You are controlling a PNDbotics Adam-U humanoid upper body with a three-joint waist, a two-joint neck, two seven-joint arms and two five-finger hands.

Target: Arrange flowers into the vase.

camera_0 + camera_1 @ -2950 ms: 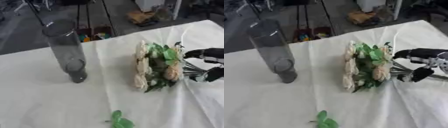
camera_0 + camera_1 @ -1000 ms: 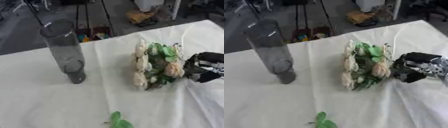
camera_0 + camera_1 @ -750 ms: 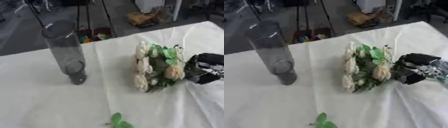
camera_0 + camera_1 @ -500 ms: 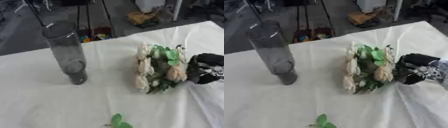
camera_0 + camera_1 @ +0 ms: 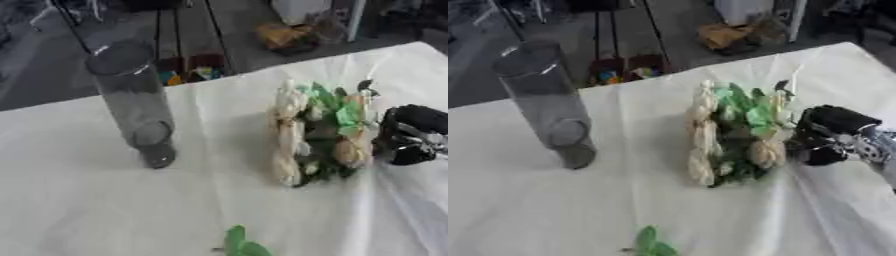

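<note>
My right hand (image 5: pixel 826 136) sits at the stem side of the flowers (image 5: pixel 732 135), fingers curled in against the bunch, which is where I want the hold for lifting them blooms-up. The flowers lie flat on the white tablecloth (image 5: pixel 553 210), well apart from the upright glass vase (image 5: pixel 131 100) to their left; a loose green leaf (image 5: pixel 651 242) lies nearer me.
</note>
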